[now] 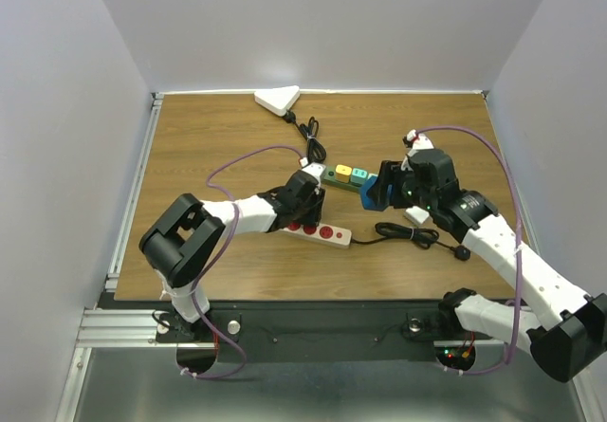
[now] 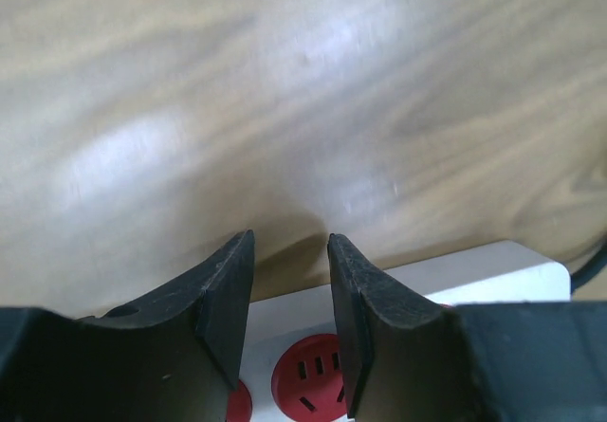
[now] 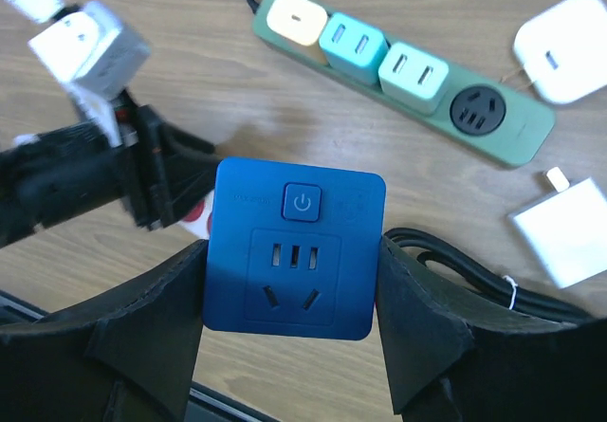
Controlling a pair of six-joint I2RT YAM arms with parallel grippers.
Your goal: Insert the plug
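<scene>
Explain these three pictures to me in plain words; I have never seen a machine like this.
The left arm and right arm are robot arms bolted to a wooden table. The wide picture looks down from above; the other two come from a camera on each wrist. On the table lie a white power strip with red sockets, a green power strip and a black cable. The right pincer grips a blue plug block. The left pincer is open and empty, just above the white power strip.

Left claw (image 2: 289,261) narrowly parted, pointing down; right claw (image 3: 294,284) clamped.
</scene>
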